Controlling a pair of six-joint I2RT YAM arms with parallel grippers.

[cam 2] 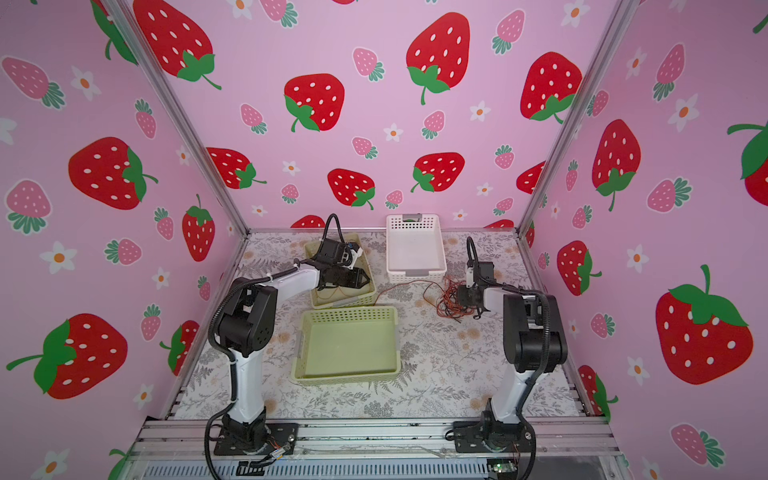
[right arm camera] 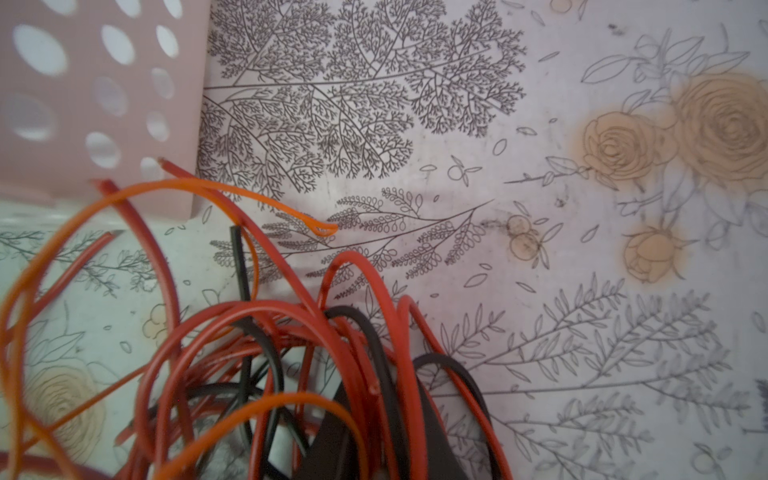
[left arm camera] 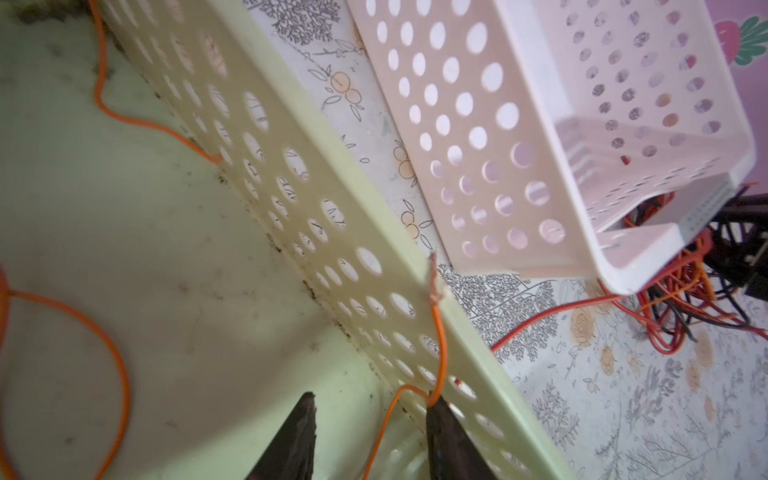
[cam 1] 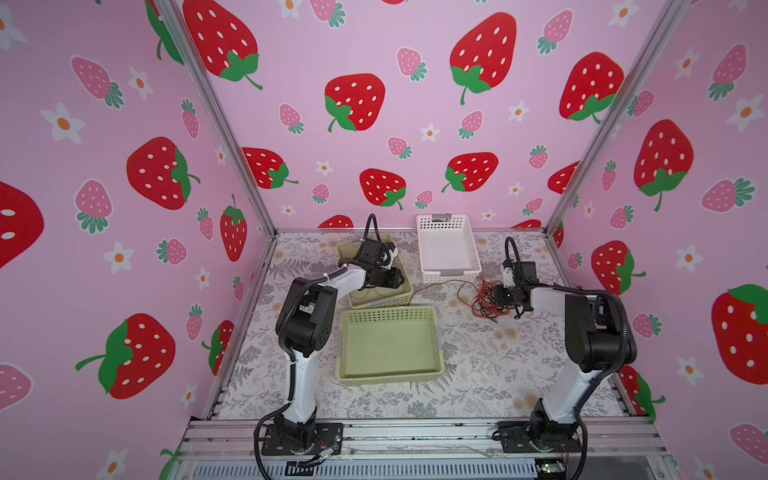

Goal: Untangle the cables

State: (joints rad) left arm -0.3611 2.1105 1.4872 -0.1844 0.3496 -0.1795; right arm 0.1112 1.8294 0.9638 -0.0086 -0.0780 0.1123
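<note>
The cables (cam 1: 484, 299) (cam 2: 449, 300) lie as a red, orange and black tangle on the table in front of the white basket. My right gripper (cam 1: 496, 300) (right arm camera: 384, 415) is sunk into this tangle (right arm camera: 291, 332), shut on several red and black strands. One red cable (cam 1: 436, 284) (left arm camera: 540, 320) trails left toward the far yellow-green basket (cam 1: 405, 296) (left arm camera: 291, 166). An orange cable (left arm camera: 440, 345) lies inside that basket and climbs over its wall. My left gripper (cam 1: 397, 279) (left arm camera: 370, 415) hangs open inside the basket, the orange cable hooked over one fingertip (left arm camera: 436, 409).
A white perforated basket (cam 1: 449, 272) (left arm camera: 457, 124) (right arm camera: 104, 83) stands at the back middle, right beside the tangle. A larger green basket (cam 1: 390, 316) (cam 2: 349, 316) sits in the middle of the floral table, just in front of the far yellow-green one.
</note>
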